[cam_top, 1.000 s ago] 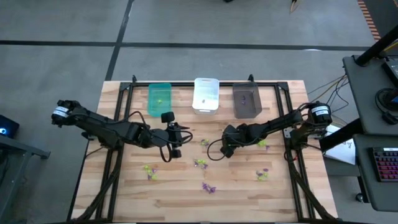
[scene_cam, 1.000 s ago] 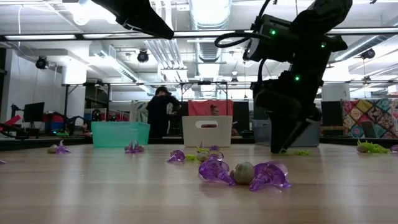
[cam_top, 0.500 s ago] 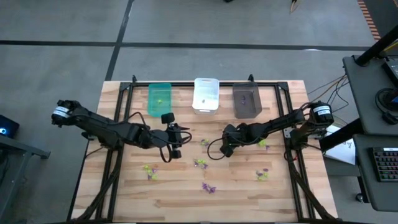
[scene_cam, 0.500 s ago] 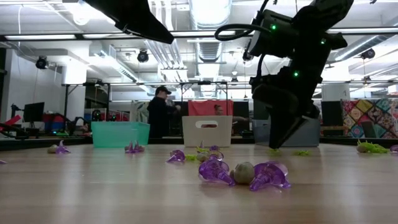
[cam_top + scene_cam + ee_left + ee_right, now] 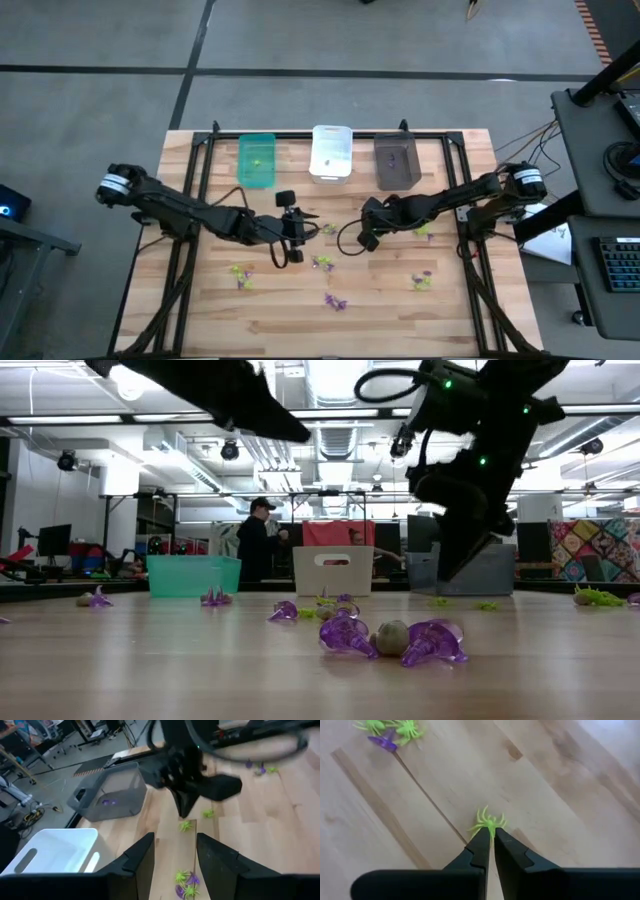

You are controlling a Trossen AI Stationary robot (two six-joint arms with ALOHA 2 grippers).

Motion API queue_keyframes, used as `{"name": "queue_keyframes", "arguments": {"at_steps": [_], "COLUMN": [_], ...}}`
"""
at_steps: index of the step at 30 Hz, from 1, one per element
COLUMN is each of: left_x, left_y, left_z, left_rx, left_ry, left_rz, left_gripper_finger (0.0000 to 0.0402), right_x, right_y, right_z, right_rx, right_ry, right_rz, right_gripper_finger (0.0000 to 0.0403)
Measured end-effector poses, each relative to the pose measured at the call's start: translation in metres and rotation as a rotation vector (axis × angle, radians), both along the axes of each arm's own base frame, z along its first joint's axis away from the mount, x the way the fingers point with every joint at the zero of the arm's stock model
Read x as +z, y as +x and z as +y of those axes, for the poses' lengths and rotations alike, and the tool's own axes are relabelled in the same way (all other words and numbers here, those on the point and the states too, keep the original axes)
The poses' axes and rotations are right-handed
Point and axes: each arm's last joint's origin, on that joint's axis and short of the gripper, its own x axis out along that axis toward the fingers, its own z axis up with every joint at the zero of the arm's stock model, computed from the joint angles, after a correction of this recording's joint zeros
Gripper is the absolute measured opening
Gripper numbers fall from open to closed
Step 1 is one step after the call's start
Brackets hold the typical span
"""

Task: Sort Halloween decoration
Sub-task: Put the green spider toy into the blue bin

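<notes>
Three bins are lined at the desk's (image 5: 200,310) far edge: a green spider in the teal bin (image 5: 257,160), purple ones in the grey bin (image 5: 112,795), the white bin's (image 5: 331,152) contents indiscernible; the right hand is shut and empty above a green spider (image 5: 489,823) on the desk, the left hand (image 5: 175,855) is held open, other spiders (image 5: 330,262) scattered mid-desk.

Three rectangular bins line the far edge of a wooden table (image 5: 200,300): a green bin (image 5: 256,160), a white bin (image 5: 331,152) (handle slot visible from table height) and a dark grey bin (image 5: 396,162). A person (image 5: 254,542) stands in the workshop beyond.
</notes>
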Motion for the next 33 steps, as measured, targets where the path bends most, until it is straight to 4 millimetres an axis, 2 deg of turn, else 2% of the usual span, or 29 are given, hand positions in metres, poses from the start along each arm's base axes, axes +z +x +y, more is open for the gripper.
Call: {"name": "queue_keyframes", "arguments": {"at_steps": [7, 13, 17, 25, 33], "left_x": [-0.022, -0.044, -0.056, -0.078, -0.105], "left_y": [0.036, 0.069, 0.091, 0.126, 0.15], "left_z": [0.007, 0.028, 0.038, 0.047, 0.05], "left_rx": [-0.04, -0.013, -0.019, -0.046, -0.057], "left_ry": [-0.025, -0.037, -0.067, -0.042, -0.054], "left_rz": [0.031, 0.082, 0.101, 0.139, 0.18], "left_gripper_finger": [0.0114, 0.0087, 0.0074, 0.0043, 0.0036], "right_x": [0.028, 0.043, 0.039, 0.011, 0.0], "right_y": [-0.017, -0.032, -0.039, -0.046, -0.051], "right_z": [0.0, 0.0, 0.0, 0.0, 0.002], "right_rx": [0.023, 0.028, 0.014, -0.079, -0.129], "right_ry": [0.003, 0.011, 0.045, 0.102, 0.136], "right_rz": [-0.045, -0.142, -0.203, -0.218, -0.222], "right_gripper_finger": [0.0018, 0.0018, 0.0018, 0.0018, 0.0018]}}
